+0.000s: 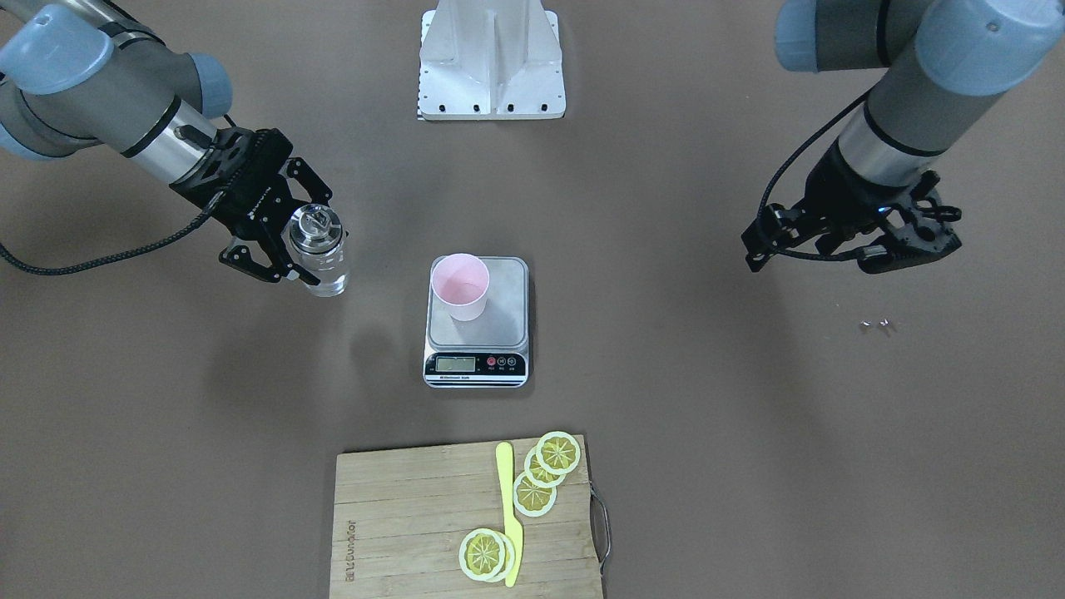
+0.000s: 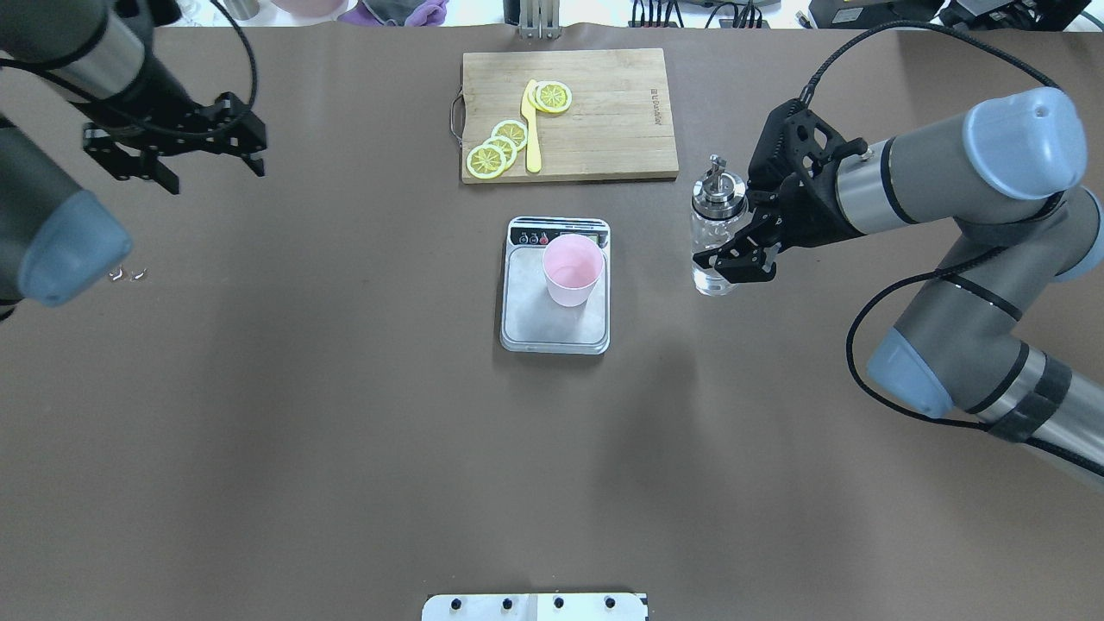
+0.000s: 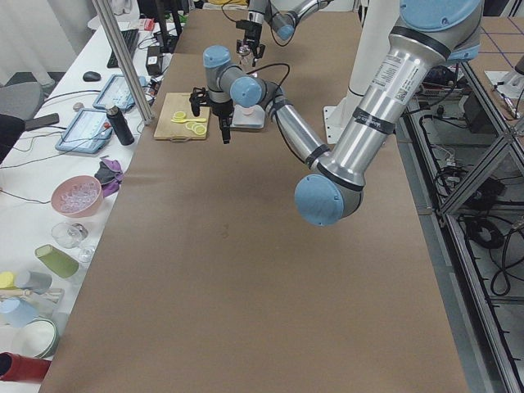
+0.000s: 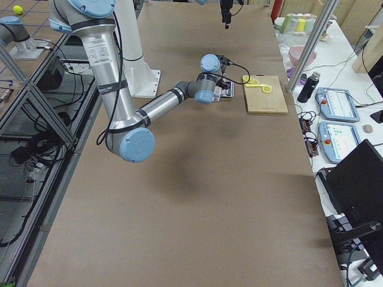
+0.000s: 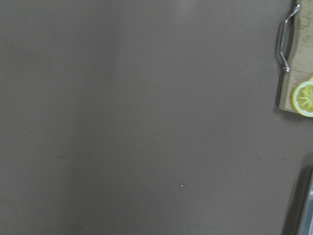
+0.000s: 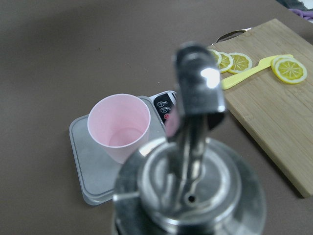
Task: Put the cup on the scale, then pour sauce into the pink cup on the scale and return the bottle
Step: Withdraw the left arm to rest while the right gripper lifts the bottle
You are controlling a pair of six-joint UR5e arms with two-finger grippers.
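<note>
- Your right tool (image 1: 304,237) is clamped on the upright bottle (image 2: 714,216), beside the scale (image 2: 552,332). Tip too soon and sauce (image 2: 711,278) hits the counter (image 2: 345,431).
- The cup (image 2: 572,269) stands on the scale. A bump could knock it over.
- Your left tool (image 2: 214,172) hangs far off, fingers apart, empty.

even overhead light, soft shadows, blurred bottle (image 6: 188,191)

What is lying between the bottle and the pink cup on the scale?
Nothing but bare table and the scale edge, as the overhead view shows.
</note>
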